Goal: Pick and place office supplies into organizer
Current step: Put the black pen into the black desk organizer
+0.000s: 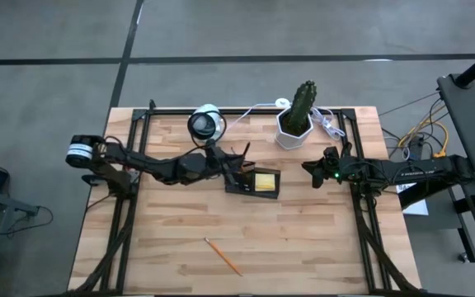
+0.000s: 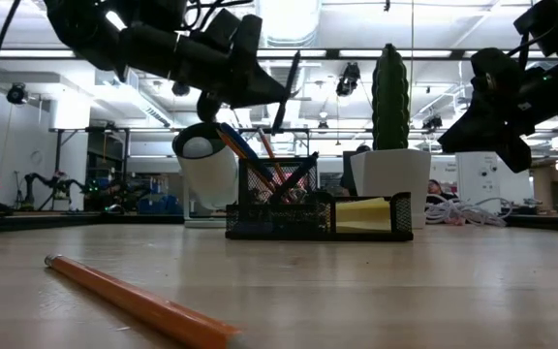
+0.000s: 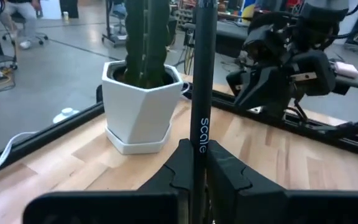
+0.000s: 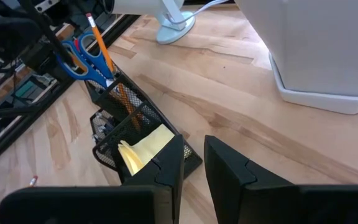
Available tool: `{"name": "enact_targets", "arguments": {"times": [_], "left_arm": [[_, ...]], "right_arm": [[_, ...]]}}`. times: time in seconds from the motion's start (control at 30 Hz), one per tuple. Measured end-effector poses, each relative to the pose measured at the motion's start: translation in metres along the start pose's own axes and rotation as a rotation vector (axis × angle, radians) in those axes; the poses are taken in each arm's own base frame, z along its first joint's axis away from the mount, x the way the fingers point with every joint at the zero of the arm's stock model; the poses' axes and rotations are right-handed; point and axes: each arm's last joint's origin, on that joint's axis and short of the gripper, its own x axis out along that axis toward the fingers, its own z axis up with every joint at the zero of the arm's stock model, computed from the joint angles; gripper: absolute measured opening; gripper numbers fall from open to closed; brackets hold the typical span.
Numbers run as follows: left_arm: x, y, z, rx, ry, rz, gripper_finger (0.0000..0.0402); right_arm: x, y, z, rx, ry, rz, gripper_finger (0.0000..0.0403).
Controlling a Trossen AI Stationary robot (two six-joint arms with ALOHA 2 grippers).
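Gripping a black pen (image 3: 202,93) upright in our closed left end effector (image 3: 194,158) above the organizer (image 1: 252,182) | high and low views: orange pencil (image 1: 223,256) on surface (image 1: 303,239) | right end effector (image 4: 193,165) slightly parted, empty

Left pincer (image 1: 236,167) over organizer (image 1: 254,182); orange pencil (image 1: 223,256) lies apart.

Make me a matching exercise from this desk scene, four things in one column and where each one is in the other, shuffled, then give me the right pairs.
Things:
1. black pen
2. orange pencil
3. yellow sticky notes
4. scissors

Places:
A. lying loose on the table
B. standing in the organizer's tall mesh cup
C. clamped in the left gripper
D. in the organizer's low compartment

Pairs: 1-C, 2-A, 3-D, 4-B
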Motion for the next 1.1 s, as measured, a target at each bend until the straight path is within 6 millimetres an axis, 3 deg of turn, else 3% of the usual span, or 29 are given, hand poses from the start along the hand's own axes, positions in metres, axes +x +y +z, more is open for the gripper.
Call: {"name": "enact_targets", "arguments": {"times": [0.67, 1.0, 1.1], "left_arm": [[0.018, 0.003, -0.032, 0.057, 0.079, 0.004, 0.0007], [0.021, 0.001, -0.030, 0.060, 0.081, -0.010, 0.0007], [0.021, 0.002, -0.032, 0.062, 0.094, -0.007, 0.0030]], "right_arm": [[0.000, 0.000, 0.000, -0.004, 0.001, 0.000, 0.0054], [0.000, 0.000, 0.000, -0.004, 0.001, 0.000, 0.0054], [0.000, 0.000, 0.000, -0.004, 0.001, 0.000, 0.0054]]}}
